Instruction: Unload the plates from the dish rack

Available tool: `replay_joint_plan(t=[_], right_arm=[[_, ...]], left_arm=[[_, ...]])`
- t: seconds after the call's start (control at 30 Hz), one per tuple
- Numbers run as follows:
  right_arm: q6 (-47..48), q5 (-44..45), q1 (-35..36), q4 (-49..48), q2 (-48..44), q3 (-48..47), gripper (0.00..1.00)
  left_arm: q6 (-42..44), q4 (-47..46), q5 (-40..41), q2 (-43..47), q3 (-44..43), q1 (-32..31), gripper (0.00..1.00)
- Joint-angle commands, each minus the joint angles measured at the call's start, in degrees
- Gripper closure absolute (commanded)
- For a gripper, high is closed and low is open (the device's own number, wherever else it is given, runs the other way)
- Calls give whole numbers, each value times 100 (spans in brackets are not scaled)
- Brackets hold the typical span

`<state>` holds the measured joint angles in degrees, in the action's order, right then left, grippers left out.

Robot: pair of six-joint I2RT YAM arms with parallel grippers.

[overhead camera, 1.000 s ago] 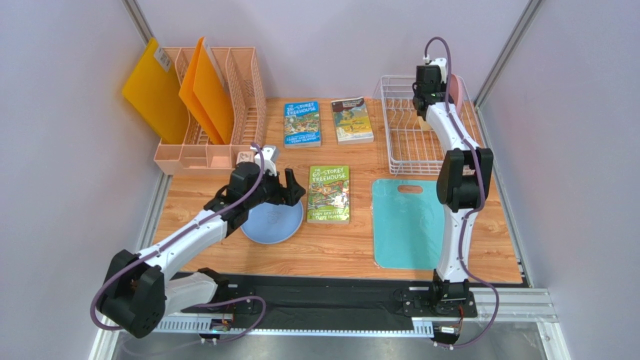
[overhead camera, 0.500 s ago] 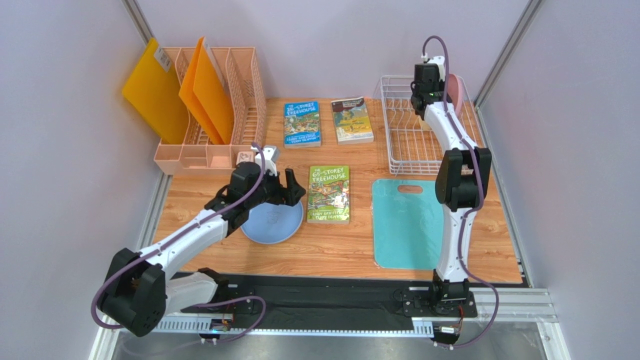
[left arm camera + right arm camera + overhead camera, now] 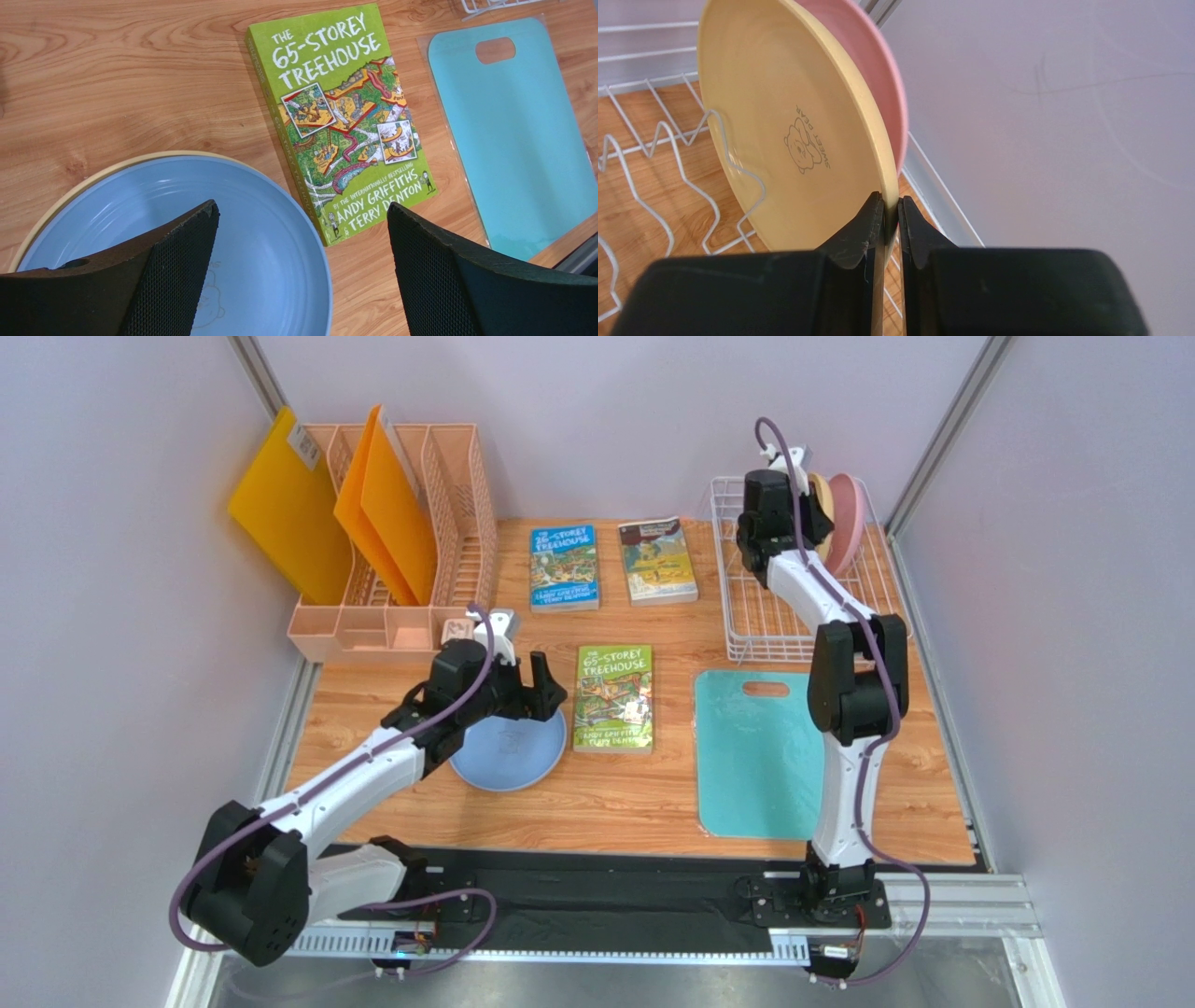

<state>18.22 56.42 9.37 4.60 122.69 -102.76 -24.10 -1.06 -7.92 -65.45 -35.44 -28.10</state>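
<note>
Our right tool [image 3: 891, 207] has risen a little; we pinch the upright round pale yellow plate [image 3: 780, 126] by its rim, straight ahead.

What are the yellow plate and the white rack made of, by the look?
The yellow plate looks like matte plastic or melamine: soft even sheen, thin rim, printed bear. The rack seems thin metal wire, white-coated: bent smooth rods, uniform white.
</note>
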Motion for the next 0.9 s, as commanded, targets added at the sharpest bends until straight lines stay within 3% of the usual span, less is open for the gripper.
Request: replay_joint_plan(t=[0.0, 0.27, 0.47, 0.67, 0.87], right_arm=[[410, 685, 65, -1110, -668, 72, 100], [465, 835, 250, -1269, -1282, 450, 100], [-825, 414, 539, 424, -2240, 757, 100], [-2207, -1175, 1057, 2140, -3285, 1204, 100], [-3314, -3258, 1576, 2248, -4340, 2477, 100]], left_arm=[[37, 9, 124, 252, -147, -12, 5], [-42, 80, 107, 568, -68, -12, 4], [-191, 80, 89, 902, 81, -12, 4], [-350, 71, 72, 1210, 160, -12, 5], [-464, -78, 19, 1491, 292, -12, 5]])
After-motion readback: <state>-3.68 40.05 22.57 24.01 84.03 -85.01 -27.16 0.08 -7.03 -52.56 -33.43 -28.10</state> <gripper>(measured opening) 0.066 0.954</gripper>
